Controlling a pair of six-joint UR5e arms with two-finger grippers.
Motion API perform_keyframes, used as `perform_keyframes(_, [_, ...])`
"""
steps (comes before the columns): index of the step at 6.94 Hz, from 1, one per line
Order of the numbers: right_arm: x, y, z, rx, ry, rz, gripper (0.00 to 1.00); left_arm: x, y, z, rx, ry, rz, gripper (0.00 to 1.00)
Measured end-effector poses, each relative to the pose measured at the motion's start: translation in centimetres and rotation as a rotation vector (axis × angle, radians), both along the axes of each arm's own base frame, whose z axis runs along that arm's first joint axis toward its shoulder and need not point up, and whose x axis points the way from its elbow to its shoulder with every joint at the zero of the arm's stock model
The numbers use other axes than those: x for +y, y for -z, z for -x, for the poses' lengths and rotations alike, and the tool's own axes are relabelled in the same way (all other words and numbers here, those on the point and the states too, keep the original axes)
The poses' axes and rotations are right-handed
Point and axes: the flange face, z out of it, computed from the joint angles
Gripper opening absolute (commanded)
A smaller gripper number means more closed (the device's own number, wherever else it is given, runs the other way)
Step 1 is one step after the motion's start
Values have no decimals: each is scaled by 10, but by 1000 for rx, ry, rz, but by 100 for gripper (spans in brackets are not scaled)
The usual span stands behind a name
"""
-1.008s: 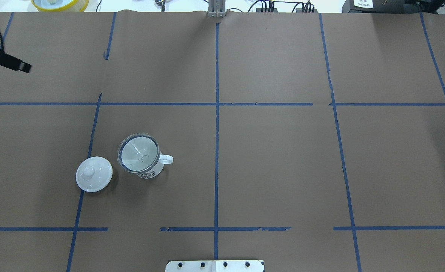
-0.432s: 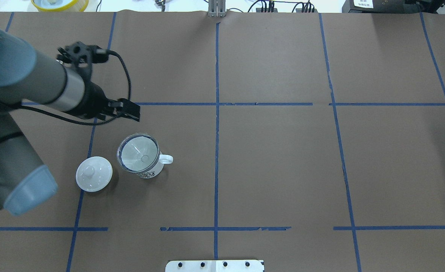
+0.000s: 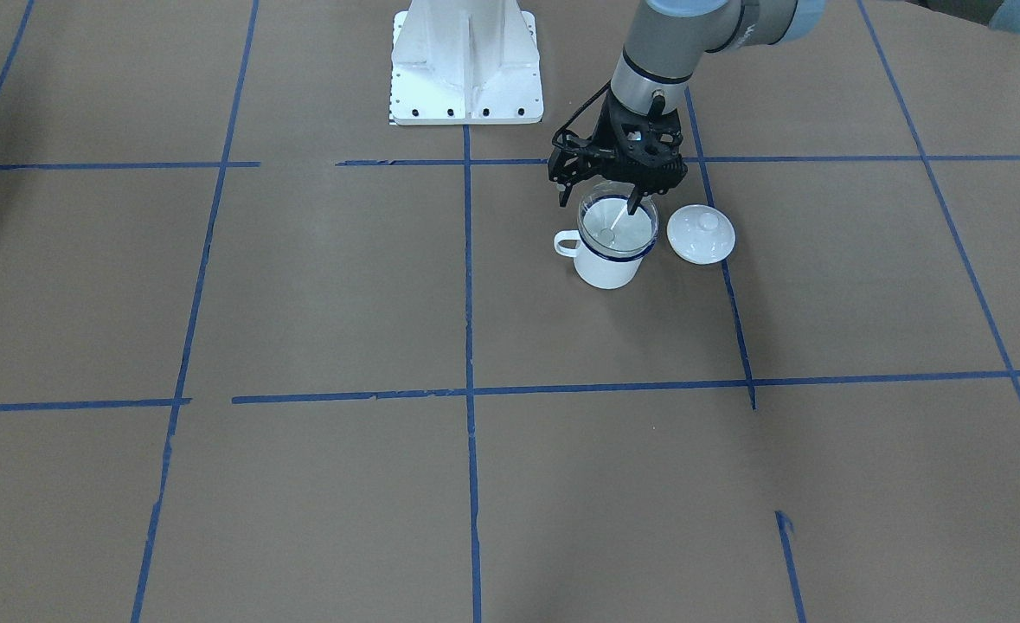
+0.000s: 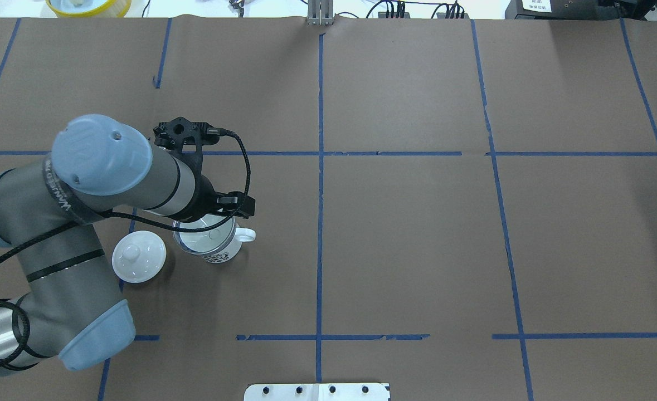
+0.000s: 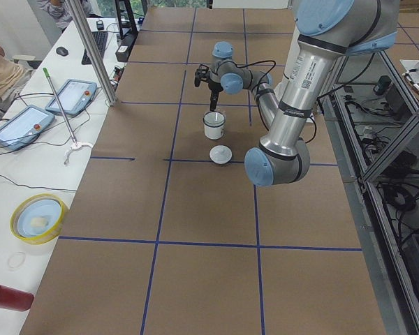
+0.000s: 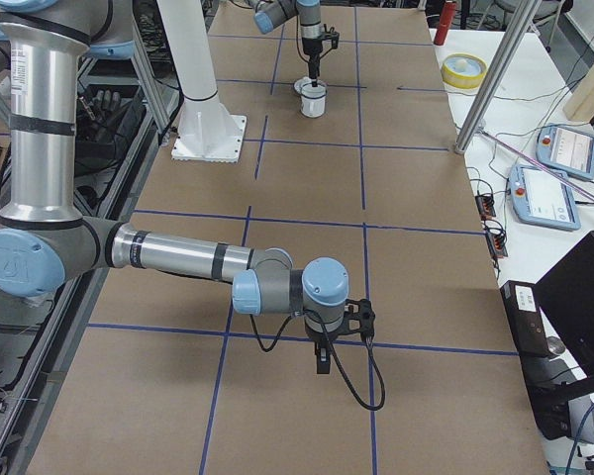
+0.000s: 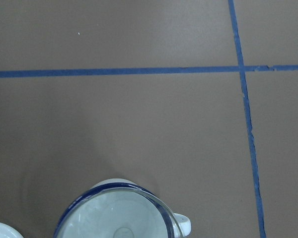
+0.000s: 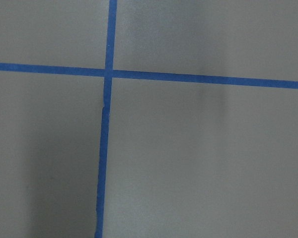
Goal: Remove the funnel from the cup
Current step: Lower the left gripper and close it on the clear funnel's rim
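Brown papered table (image 4: 417,250), left gripper (image 3: 618,204) poised directly above funnel (image 3: 617,227) seated in cup (image 3: 606,266), jaw open; light, slippery, thin-walled; grasp rim.

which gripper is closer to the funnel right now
Left. The left gripper hangs right over the funnel in the cup. The right gripper is far across the table, near its right end.

Clear glossy funnel (image 3: 618,221), white enamel cup (image 3: 606,266)
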Motion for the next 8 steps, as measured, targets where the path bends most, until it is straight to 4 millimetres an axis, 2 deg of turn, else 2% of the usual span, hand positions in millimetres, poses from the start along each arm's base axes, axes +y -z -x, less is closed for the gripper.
perform_keyframes(1, [0, 0, 0, 0, 0, 0, 100, 2, -5, -14, -16, -8, 6, 48])
perform_keyframes(2, [0, 0, 0, 0, 0, 0, 100, 3, -7, -21, -24, -14, 8, 0])
perform_keyframes(6, [0, 0, 0, 0, 0, 0, 100, 6, -2, -21, -17, -22, -3, 0])
perform_keyframes(7, [0, 0, 0, 0, 0, 0, 100, 6, 2, -16, -8, -20, -8, 0])
perform_keyframes(8, [0, 0, 0, 0, 0, 0, 100, 2, 11, -1, 2, -4, -14, 0])
